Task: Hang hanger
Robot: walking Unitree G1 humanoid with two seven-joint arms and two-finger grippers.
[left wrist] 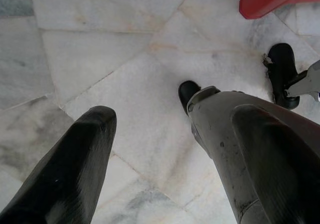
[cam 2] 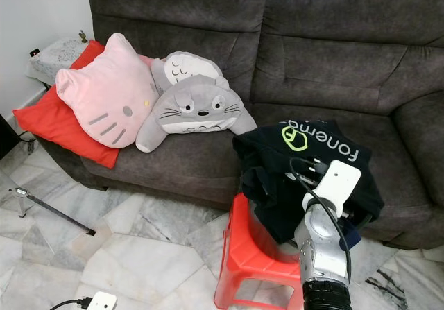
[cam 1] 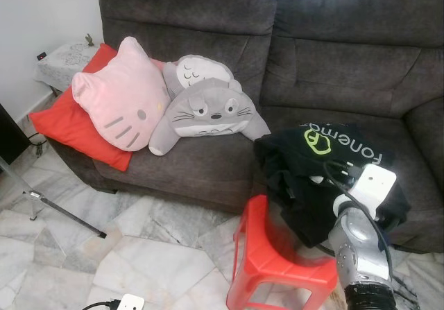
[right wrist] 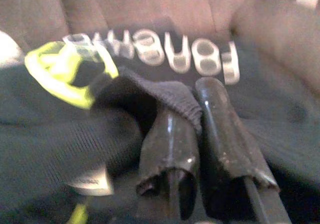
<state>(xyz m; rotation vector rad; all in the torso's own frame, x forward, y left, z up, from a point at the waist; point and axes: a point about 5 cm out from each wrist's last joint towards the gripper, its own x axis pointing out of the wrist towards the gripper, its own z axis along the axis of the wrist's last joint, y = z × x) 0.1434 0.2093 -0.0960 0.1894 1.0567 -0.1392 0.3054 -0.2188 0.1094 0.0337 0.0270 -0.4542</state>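
Low on the right of the eye views: silver right arm [cam 1: 359, 244], bent upward from the elbow, white wrist housing tipped forward over the sofa seat, a black cable looped along it. Right gripper [right wrist: 192, 103] buried in a crumpled black shirt with a lime-green logo and pale lettering [cam 1: 326, 154]. In the wrist view, two black fingers [right wrist: 220, 134] lying nearly together, only a narrow slit between, with the ribbed dark edge of the shirt caught there and folded over one fingertip; blurred, but reads as a pinch on the cloth.

Shirt heaped on the right-hand seat cushion of the dark grey fabric sofa [cam 1: 208, 164], spilling over the front edge and hanging toward the red plastic stool [cam 1: 277, 254] just below. Lettering upside down from the robot's side, running across the cushion from left to right and slanting slightly nearer at the right; logo at the left end of the line. Long axis of the heap roughly from the cushion's middle down over the front edge.

Left gripper [left wrist: 172, 119] hanging low, pointed straight down at the white marble floor [cam 1: 139, 247], fingers spread well apart, nothing between them.

On the sofa's left seat: pink cat-face cushion [cam 1: 121, 102] leaning on a flat red cushion [cam 1: 62, 123], grey plush creature pillow [cam 1: 208, 109] beside it.
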